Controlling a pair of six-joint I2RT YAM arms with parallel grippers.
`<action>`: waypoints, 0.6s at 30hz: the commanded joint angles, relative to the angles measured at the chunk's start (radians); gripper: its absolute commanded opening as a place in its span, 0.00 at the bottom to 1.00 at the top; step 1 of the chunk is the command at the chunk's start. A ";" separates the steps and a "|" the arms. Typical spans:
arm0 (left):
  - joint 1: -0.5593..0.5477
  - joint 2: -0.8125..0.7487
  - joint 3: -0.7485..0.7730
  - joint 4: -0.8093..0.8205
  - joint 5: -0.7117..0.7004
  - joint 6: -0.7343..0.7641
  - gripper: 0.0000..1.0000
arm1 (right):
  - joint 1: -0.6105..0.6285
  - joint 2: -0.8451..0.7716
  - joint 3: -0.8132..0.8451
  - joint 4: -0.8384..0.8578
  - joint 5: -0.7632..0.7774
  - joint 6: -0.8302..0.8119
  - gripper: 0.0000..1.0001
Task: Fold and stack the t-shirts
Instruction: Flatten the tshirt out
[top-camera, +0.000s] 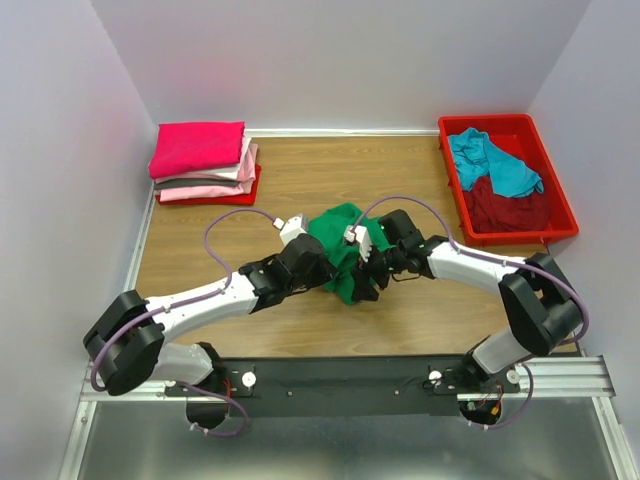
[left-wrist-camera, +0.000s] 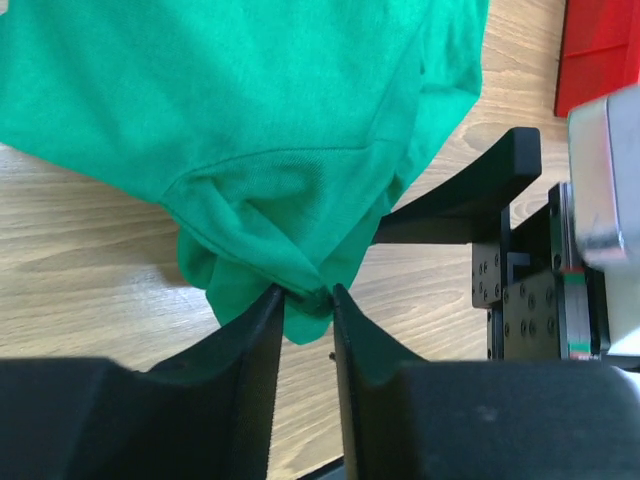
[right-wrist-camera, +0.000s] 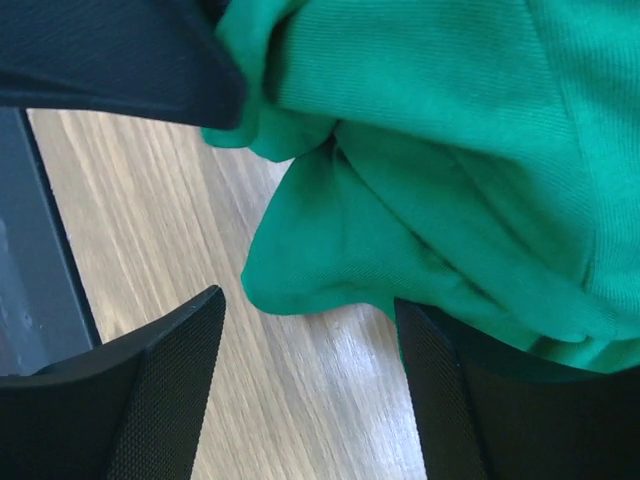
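Note:
The bright green t-shirt lies bunched at the middle of the table, between both arms. My left gripper is shut on a fold of it; in the left wrist view the fingers pinch the green t-shirt at its lower edge, gripper. My right gripper is open at the shirt's right side; in the right wrist view the gripper has its jaws wide apart, with a lobe of the green t-shirt hanging just above the gap. Folded hot pink and light pink t-shirts are stacked at the back left.
A red plastic bin at the back right holds a teal t-shirt and a dark red t-shirt. White walls close in the table on three sides. A black rail runs along the near edge.

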 joint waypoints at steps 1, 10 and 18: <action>-0.006 -0.034 -0.032 0.038 -0.036 0.003 0.32 | 0.021 0.017 0.025 0.045 0.062 0.060 0.73; -0.006 -0.035 -0.039 0.082 -0.020 0.037 0.05 | 0.022 0.032 0.039 0.048 0.106 0.077 0.33; -0.006 -0.133 -0.048 0.070 -0.020 0.077 0.00 | 0.013 -0.055 0.062 0.006 0.144 0.040 0.00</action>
